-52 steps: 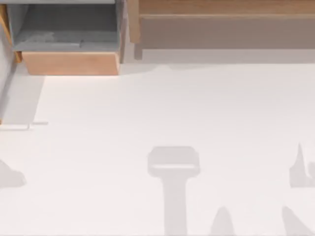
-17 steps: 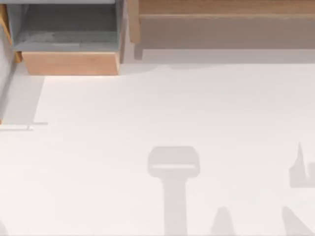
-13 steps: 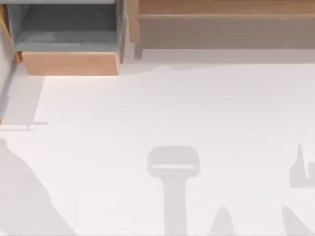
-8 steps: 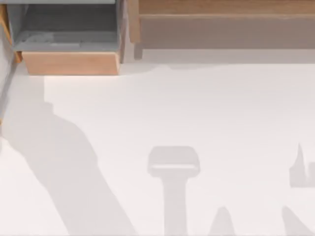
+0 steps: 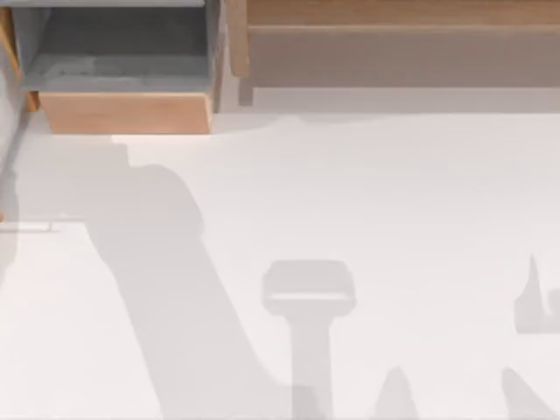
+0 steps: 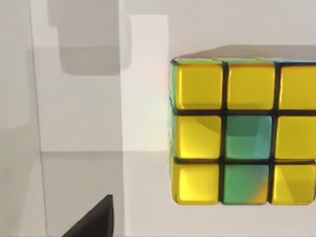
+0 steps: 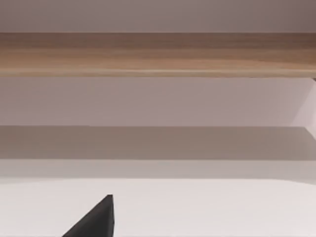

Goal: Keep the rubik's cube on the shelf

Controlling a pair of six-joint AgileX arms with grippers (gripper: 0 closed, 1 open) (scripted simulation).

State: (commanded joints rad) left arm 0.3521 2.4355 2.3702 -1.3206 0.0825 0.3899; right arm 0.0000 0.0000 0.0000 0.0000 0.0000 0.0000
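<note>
1. Left wrist view is framing the rubik's cube [image 6: 242, 131], a small cube gridded in yellow and green squares, sitting on the plain white table [image 5: 367, 192] close under the camera, with one face turned up and part of it running past the picture's edge.

2. A dark wedge, likely part of the left gripper [image 6: 91, 219], is poking into that same view, apart from the cube; whether its fingers are spread or closed, I cannot tell, and nothing is showing between them.

3. Top view is showing a broad arm-shaped shadow lying across the table's left half, below the grey-lined box compartment with a light wood front [image 5: 122, 112]; the cube is not visible there, so its place on the table is uncertain.

4. The shelf [image 5: 394, 13], a long light-brown wooden ledge with a grey-brown front panel, is running along the table's far edge at centre and right, and the right wrist view is looking at it [image 7: 158, 52] head-on, with the right gripper [image 7: 91, 219] showing as a dark wedge, fingers unreadable.

5. Risk, as a judgement: the cube is sitting off-centre under the left wrist, so a descent from here could be catching a corner and skidding it away.

6. A shallow grip on the smooth faces could be letting it twist or drop during the carry.

7. The compartment is standing nearer than the shelf, so a mistaken drop there is possible.
</note>
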